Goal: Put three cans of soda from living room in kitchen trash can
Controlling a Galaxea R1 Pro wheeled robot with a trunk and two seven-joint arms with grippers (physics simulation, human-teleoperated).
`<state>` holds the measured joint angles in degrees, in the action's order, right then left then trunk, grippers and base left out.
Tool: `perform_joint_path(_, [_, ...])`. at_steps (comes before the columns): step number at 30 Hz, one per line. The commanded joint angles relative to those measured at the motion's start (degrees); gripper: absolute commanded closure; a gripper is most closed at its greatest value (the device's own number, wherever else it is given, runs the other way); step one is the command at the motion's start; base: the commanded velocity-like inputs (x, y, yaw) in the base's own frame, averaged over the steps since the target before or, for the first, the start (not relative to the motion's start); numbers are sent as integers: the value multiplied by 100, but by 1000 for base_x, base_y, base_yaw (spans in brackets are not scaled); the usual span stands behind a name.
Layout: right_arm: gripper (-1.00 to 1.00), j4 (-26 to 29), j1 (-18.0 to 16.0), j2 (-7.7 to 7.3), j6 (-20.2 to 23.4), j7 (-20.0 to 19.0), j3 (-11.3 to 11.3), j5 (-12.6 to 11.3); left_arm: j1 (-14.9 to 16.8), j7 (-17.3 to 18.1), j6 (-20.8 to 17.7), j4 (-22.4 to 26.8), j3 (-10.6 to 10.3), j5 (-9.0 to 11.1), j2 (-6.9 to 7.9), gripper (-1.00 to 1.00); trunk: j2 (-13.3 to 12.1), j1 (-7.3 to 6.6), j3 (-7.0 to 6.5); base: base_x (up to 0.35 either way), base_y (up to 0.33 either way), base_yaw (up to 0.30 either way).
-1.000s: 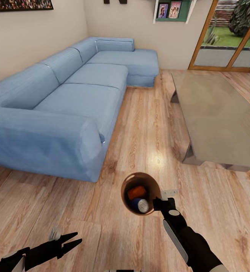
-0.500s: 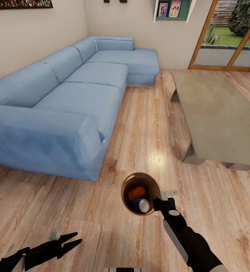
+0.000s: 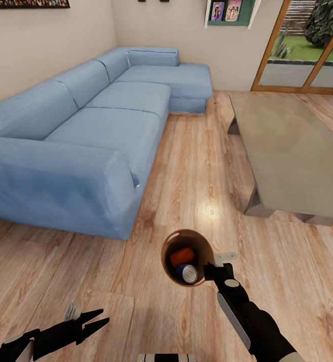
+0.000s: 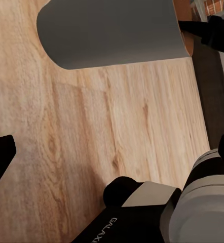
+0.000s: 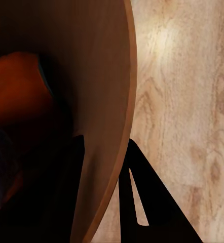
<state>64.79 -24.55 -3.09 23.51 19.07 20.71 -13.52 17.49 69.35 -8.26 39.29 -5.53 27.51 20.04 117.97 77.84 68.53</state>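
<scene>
Between the right jaws [image 3: 210, 266], clamped over its rim, hangs the trash can [image 3: 170, 246] above the wood floor [image 3: 196, 166].
Inside the bin, just beyond those jaws, lie an orange soda can [image 3: 182, 255] and a second can [image 3: 188, 273] showing its silver top; one finger [image 5: 137, 197] sits outside the wall, one inside. Left jaws [image 3: 93, 319] are spread apart, holding nothing, well clear of the bin. Blue sofa [image 3: 86, 130] and grey coffee table [image 3: 287, 151] stand farther off.
</scene>
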Motion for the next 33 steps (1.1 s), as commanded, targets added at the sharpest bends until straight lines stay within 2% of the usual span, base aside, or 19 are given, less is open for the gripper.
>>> perform_joint_path(1, [100, 7, -4, 1, -13, -12, 2, 16, 0, 0, 0, -1, 0, 0, -2, -100, 0, 0, -1, 0, 0, 0])
perform_joint_path(9, [100, 7, -2, 1, -13, -14, 2, 16, 0, 0, 0, -1, 0, 0, -1, -100, 0, 0, 8, 0, 0, 0])
perform_joint_path(25, [100, 7, -2, 1, -13, -16, 3, 16, 0, 0, 0, 0, 0, 0, 0, -100, 0, 0, 119, 0, 0, 0])
perform_joint_path(33, [100, 7, -3, 1, -13, -12, 3, 16, 0, 0, 0, -1, 0, 0, -1, -100, 321, 175, 266, 0, 0, 0])
